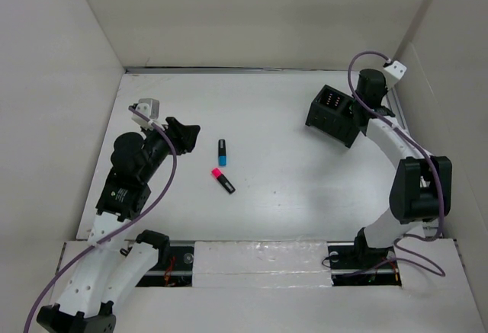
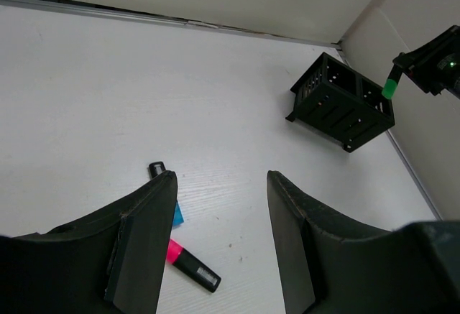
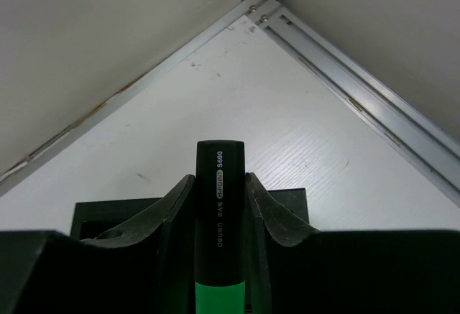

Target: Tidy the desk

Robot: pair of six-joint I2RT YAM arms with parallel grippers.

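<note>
Highlighters number three, and you have one black box (image 1: 333,114). Your right fingers (image 3: 171,217) are clamped on the green highlighter (image 3: 219,206), its black end sticking out past the fingertips. The box sits just below those fingers, near the far corner of the white tabletop (image 1: 290,188). Your left fingers (image 2: 144,242) stand apart, holding nothing. The blue highlighter (image 1: 222,152) and pink highlighter (image 1: 222,181) lie flat on the tabletop just ahead of them, near each other. You cannot tell what the box's compartments hold.
</note>
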